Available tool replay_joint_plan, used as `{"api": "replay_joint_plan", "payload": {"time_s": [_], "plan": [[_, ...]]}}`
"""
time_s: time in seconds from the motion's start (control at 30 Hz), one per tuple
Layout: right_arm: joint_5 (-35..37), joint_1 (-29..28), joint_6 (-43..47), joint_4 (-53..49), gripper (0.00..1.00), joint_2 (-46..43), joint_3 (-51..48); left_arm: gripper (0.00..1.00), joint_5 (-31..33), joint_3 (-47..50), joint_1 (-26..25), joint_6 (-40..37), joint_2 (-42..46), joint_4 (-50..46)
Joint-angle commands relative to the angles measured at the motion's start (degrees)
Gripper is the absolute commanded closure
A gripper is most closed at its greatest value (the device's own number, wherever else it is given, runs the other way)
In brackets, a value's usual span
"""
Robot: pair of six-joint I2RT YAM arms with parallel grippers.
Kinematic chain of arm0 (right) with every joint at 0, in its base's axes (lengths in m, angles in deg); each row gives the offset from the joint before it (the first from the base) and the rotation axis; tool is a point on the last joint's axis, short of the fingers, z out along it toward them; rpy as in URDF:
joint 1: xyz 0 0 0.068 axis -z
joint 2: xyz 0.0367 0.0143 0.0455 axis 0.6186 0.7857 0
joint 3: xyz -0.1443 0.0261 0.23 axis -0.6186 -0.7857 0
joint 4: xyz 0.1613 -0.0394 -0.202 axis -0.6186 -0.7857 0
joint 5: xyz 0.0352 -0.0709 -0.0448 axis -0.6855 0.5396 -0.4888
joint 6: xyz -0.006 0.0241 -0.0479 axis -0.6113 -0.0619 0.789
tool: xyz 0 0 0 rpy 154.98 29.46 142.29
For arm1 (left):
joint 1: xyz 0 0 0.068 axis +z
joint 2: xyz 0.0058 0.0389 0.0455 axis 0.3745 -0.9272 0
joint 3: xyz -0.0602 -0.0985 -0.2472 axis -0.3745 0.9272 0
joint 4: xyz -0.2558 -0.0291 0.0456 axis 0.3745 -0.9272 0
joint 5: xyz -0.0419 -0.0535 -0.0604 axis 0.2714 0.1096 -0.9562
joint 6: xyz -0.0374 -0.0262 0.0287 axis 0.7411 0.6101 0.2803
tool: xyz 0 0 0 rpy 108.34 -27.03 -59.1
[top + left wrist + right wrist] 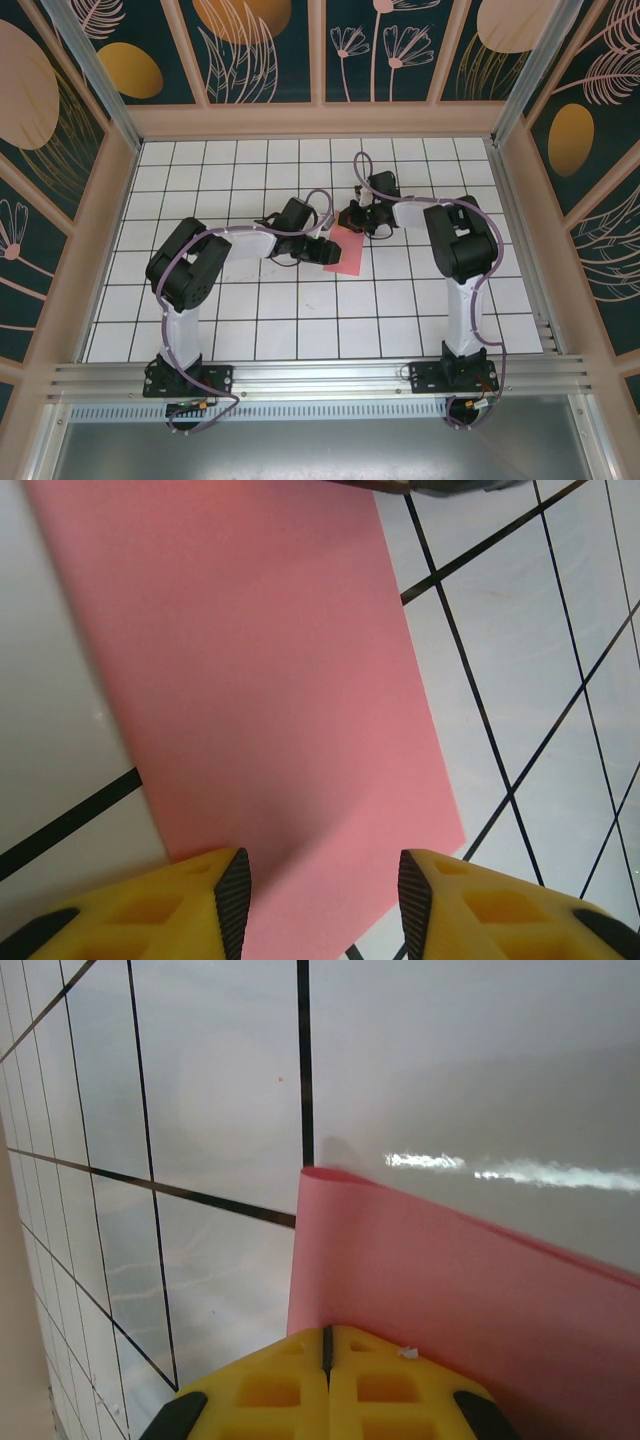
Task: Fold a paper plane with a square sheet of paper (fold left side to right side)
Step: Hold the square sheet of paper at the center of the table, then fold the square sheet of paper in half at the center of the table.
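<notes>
White gridded tabletop (250,310): thin salmon-pink paper sheet (270,680) runs toward twelve o'clock from my left gripper (325,888), jaws apart; my right gripper (327,1345), closed, sits at its far end.

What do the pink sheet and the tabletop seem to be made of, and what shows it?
The pink sheet looks like thin matte paper: it bends into a soft rolled fold and shows no shine. The tabletop looks hard, white and glossy, perhaps laminate or plastic: it reflects bright light streaks between black grid lines.
</notes>
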Motion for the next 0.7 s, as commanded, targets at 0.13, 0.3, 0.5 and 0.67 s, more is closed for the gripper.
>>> {"api": "replay_joint_plan", "payload": {"time_s": [0.13,0.3,0.5,0.67], "plan": [[-1.1,-0.8,-1.3,0.6,0.96,-7.8,-2.9,0.54,2.7,2.3,-0.2,-1.2,-1.7,-2.7],[-2.0,-3.3,-2.8,2.2,0.97,-6.7,-4.0,0.54,4.3,1.9,-0.2,-1.5,-1.8,-4.0],[-2.2,-5.0,-4.1,3.5,0.97,-3.6,-3.3,0.54,6.9,0.7,-0.9,-2.5,-2.0,-6.7],[-1.5,-5.6,-3.5,2.3,0.96,-1.3,-2.1,0.55,8.9,-0.1,-1.5,-2.9,-2.7,-8.3]]}}
